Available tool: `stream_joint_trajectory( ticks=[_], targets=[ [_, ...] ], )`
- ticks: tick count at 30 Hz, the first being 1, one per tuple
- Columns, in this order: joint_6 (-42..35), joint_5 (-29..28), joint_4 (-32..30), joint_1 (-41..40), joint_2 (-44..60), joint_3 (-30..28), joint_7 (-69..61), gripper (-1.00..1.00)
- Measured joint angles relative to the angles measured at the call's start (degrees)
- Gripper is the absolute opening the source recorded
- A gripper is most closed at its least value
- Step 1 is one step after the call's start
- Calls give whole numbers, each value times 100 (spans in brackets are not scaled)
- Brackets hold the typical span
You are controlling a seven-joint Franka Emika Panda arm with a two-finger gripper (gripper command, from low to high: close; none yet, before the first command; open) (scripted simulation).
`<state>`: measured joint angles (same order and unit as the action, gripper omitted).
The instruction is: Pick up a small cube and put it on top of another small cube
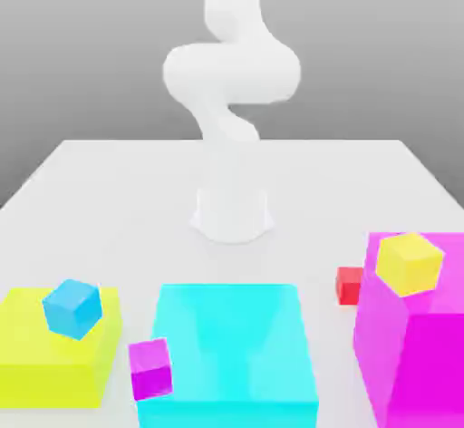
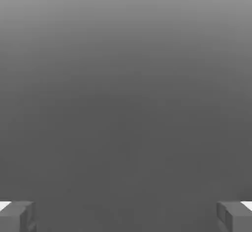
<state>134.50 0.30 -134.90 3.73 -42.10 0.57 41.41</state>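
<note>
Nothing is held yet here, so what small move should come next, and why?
Probably swing the hand down toward the red cube, which sits on the table beside the magenta block. The fingers stand wide apart with nothing between them, so approach comes first.

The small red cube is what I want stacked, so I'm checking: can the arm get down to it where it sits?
Probably yes. The small red cube sits alone on the table, apart from the big magenta block on its exterior-view right, nothing on top. The fingers are open and empty.
</note>
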Motion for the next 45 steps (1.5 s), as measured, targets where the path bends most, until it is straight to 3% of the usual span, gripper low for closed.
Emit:
stream_joint_trajectory(
  ticks=[21, 27, 32, 35, 36, 45],
  targets=[
    [2147, 96, -2680, 3382, 3335, 1429, -3951, 0],
    [3289, 161, -3510, 2895, 3928, 949, -4343, 0],
    [4117, -570, -3407, 3146, 4882, 440, -3849, 0],
    [4626, -608, -3296, 3620, 5500, -29, -3803, 0],
    [4719, -599, -3276, 3688, 5613, -92, -3806, -100],
    [4439, -557, -3338, 3543, 5279, 61, -3845, -100]
  ],
)
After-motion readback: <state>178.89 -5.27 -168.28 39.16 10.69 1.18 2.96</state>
